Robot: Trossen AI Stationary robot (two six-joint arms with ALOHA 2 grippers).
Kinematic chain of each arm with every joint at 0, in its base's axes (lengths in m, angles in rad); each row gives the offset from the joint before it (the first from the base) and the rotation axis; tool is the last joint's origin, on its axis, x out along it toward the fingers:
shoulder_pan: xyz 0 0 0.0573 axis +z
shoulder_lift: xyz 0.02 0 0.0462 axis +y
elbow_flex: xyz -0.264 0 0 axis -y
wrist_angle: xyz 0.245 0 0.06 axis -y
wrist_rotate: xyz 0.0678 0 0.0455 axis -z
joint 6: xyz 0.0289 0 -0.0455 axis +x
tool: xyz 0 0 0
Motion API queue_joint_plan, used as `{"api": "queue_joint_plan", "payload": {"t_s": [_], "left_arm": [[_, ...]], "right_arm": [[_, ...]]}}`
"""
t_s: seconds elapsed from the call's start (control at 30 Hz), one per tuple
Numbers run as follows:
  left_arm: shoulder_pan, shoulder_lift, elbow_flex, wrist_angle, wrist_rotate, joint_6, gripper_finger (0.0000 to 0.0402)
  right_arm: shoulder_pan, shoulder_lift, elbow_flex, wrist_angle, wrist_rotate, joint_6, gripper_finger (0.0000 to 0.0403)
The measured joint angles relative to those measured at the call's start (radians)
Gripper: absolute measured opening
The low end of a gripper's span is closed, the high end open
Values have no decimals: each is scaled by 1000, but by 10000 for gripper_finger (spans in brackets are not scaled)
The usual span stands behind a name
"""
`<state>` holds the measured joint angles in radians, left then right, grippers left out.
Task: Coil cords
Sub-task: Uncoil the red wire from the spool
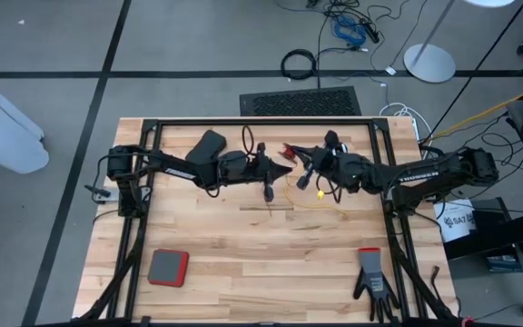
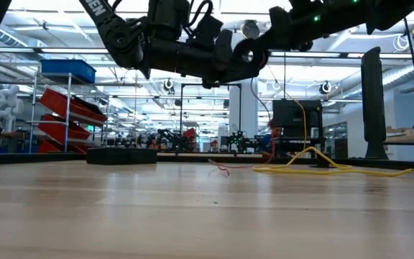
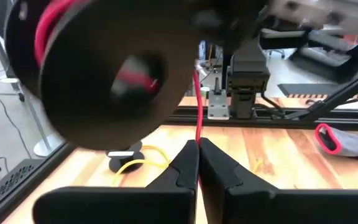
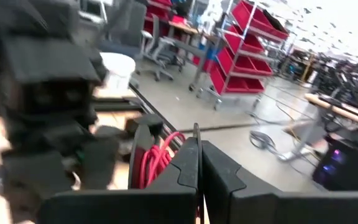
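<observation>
- The red cord [image 3: 198, 109] is partly wound on a round black reel [image 4: 143, 163], held in the air above the back middle of the wooden table [image 1: 243, 263], between the two grippers.
- In the left wrist view, a strand of the red cord runs straight down from the reel into the left gripper [image 3: 197, 163], whose fingers are pressed together on it.
- The right gripper [image 4: 199, 165] has its fingers closed on the rim of the reel, with red coils showing just beside them.
- The yellow cord [image 2: 322, 167] lies loose on the table below the reel, toward the right arm's side; a second small black reel [image 3: 124, 162] lies on the wood with the yellow cord running from it.
- Both arms reach inward from their bases at the table's left and right edges, stretched almost level, wrists meeting above the reel's spot.
- Well apart from the reel, near the front edge, lie a red pad [image 1: 168, 268] on the left and a black glove [image 1: 371, 277] on the right.
</observation>
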<state>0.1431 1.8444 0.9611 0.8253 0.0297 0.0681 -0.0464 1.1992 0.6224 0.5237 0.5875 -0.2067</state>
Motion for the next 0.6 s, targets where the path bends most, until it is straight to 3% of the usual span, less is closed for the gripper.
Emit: {"api": "queue_joint_plan", "payload": {"t_s": [0.37,0.6], "left_arm": [[-14,-8,11,-5,48,29,2],[-6,-84,9,-190,-15,117,1]], "right_arm": [[-31,62,0,-106,22,38,0],[-16,66,-1,-177,63,48,0]]}}
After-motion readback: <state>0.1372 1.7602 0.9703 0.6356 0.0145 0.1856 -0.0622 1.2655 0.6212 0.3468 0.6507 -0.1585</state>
